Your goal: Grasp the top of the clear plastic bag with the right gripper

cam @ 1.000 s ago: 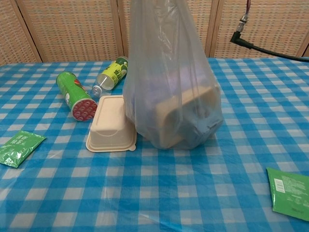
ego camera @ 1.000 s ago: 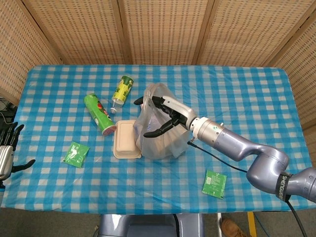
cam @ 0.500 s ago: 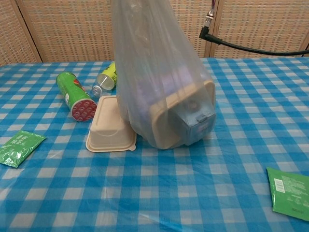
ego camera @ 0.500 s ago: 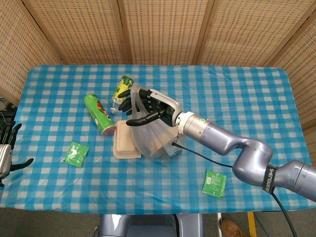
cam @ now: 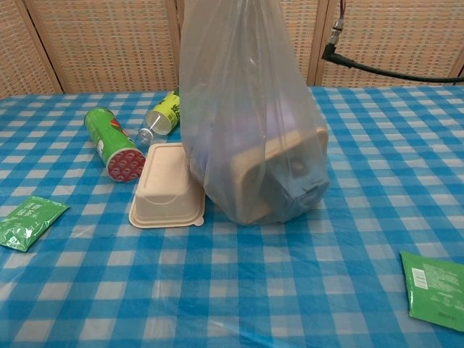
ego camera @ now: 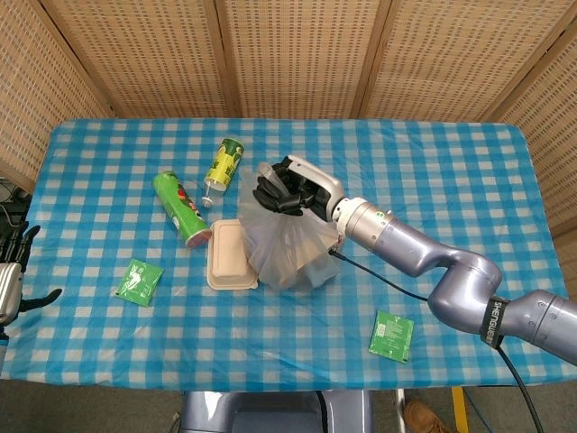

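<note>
The clear plastic bag (ego camera: 287, 242) stands near the middle of the blue checked tablecloth (ego camera: 451, 171), its neck drawn up and bunched at its 12 o'clock, where the right hand (ego camera: 287, 188) has its dark fingers closed around the gathered plastic, so the top of the bag is held. The silver right arm (ego camera: 424, 257) runs off toward 4 o'clock from that hand. In the chest view the bag (cam: 250, 116) rises out of the top of the picture, so the hold itself shows only from the head camera; through the film a beige box and something bluish-grey can be made out, though what the darker item is cannot be told. A beige lidded container (ego camera: 231, 255) lies just beside the bag at its 9 o'clock, touching or nearly touching the bag's base. At about 10 o'clock from the bag a green tube can (ego camera: 181, 208) lies on its side, and toward 11 o'clock a small yellow-green bottle (ego camera: 223, 166) lies tipped over. A green sachet (ego camera: 140, 281) sits well apart at 8 o'clock, and a second green packet (ego camera: 391, 336) lies near the front edge at 4 o'clock. The left hand (ego camera: 13, 271) rests at the far left border of the head view, off the table, dark fingers spread and holding nothing.
</note>
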`<control>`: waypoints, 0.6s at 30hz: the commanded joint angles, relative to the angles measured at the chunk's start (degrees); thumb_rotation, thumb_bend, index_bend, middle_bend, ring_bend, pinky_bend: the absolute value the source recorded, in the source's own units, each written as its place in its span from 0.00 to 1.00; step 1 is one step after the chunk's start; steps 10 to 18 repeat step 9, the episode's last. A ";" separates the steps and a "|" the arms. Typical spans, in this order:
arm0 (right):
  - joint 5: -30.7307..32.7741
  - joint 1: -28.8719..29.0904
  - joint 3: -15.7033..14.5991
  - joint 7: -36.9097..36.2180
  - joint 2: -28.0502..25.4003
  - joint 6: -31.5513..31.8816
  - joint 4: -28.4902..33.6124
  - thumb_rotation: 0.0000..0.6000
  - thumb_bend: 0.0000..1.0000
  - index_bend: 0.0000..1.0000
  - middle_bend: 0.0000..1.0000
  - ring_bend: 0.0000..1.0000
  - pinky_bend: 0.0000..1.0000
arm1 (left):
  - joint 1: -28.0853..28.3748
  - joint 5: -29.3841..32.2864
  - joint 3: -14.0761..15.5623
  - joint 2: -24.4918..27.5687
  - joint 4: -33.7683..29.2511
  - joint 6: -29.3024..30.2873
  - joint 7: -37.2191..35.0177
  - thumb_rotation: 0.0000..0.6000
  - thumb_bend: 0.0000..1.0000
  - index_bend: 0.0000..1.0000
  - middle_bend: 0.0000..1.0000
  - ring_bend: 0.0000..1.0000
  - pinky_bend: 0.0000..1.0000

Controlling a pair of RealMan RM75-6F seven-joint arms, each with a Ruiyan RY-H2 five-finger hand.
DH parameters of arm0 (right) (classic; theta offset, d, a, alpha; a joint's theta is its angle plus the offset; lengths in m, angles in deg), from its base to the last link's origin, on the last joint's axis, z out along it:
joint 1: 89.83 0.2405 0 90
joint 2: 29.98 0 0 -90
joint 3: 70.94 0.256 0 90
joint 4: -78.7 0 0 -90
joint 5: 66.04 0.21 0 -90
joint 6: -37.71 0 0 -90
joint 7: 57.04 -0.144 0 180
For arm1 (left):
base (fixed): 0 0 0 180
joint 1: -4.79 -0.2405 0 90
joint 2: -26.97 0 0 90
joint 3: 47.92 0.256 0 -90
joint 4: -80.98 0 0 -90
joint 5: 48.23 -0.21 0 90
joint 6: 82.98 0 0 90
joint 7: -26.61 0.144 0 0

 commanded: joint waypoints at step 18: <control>14.06 0.44 2.64 11.41 -6.08 2.15 2.72 1.00 1.00 0.88 0.93 0.90 1.00 | 0.00 0.03 0.01 0.31 -0.20 -0.14 -0.71 1.00 0.00 0.00 0.00 0.00 0.00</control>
